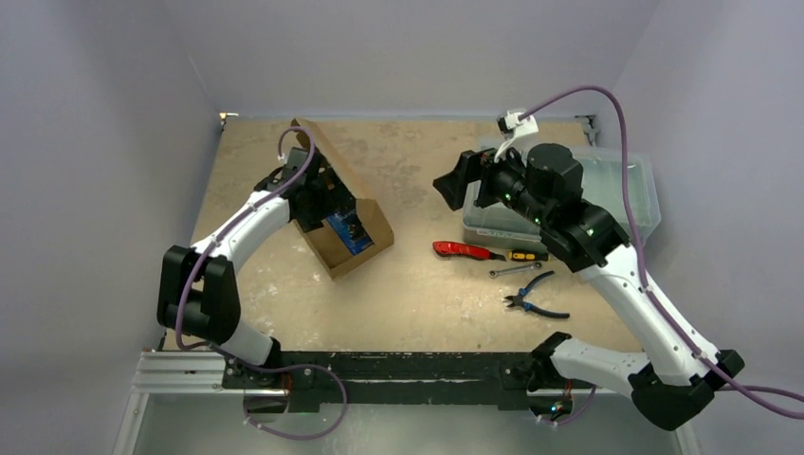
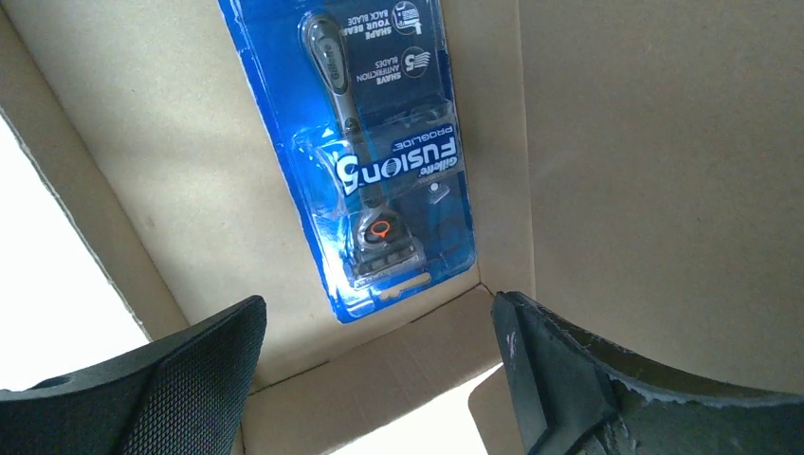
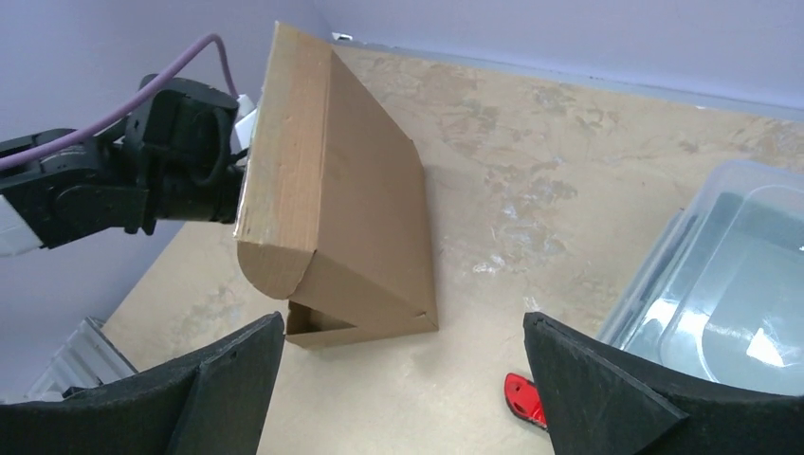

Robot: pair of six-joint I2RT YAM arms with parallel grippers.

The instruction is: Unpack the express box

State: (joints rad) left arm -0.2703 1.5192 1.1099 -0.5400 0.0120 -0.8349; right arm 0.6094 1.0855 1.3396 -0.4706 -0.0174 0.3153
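Top cam: overhead from near side, whole beige table. Left wrist cam: v. close inside brown cardboard mailer box. Right wrist cam: same box, farther off.

Probably a lab cell, walled tabletop, pliers

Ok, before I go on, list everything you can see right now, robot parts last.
express box: one, brown cardboard, left of table centre, lid raised
razor pack: one, blue, lying inside the box
plastic bin: one, clear, far right, partly behind the right arm
red-handled tool: one, red and black, in front of the bin
yellow-and-black item: one, right of the red tool; looks like a screwdriver
wrench: one, silver, just nearer than those
pliers: one, blue handles, nearest the bases
table: one, tan
left gripper: black, open, above the box
right gripper: black, open, raised, facing the box
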